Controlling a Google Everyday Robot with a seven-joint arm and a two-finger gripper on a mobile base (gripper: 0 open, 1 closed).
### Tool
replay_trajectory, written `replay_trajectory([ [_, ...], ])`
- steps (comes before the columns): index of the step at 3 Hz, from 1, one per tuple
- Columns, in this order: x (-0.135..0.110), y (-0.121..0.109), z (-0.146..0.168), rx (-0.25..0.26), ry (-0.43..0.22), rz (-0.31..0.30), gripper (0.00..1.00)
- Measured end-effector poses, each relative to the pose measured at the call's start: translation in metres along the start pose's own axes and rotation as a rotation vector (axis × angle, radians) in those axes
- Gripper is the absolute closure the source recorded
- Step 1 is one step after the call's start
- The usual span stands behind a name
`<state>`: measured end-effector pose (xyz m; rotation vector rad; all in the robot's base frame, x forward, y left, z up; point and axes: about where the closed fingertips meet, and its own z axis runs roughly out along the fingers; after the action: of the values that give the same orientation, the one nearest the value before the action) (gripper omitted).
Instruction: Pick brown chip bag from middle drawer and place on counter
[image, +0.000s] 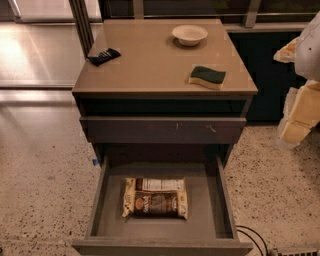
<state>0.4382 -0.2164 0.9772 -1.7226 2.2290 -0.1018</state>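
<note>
A: Now, bag location?
B: Crinkly brown chip bag (155, 198) flat on plain grey floor of open middle drawer (102, 200), white label (160, 184) showing.
A: Gripper?
B: My gripper (299, 117): far right, beside the glossy tan counter (150, 60); open or closed, cannot tell.

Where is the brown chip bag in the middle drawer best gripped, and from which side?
From above, probably, across its shorter side at mid-length: the brown chip bag lies flat, clear of the middle drawer walls. The gripper hangs far right.
</note>
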Motion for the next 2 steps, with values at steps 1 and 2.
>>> replay_trajectory([
  [1,0.0000,0.0000,0.0000,0.000,0.000,0.000,0.00],
  [2,-0.0018,0.0032,0.0042,-0.003,-0.019,0.017,0.00],
])
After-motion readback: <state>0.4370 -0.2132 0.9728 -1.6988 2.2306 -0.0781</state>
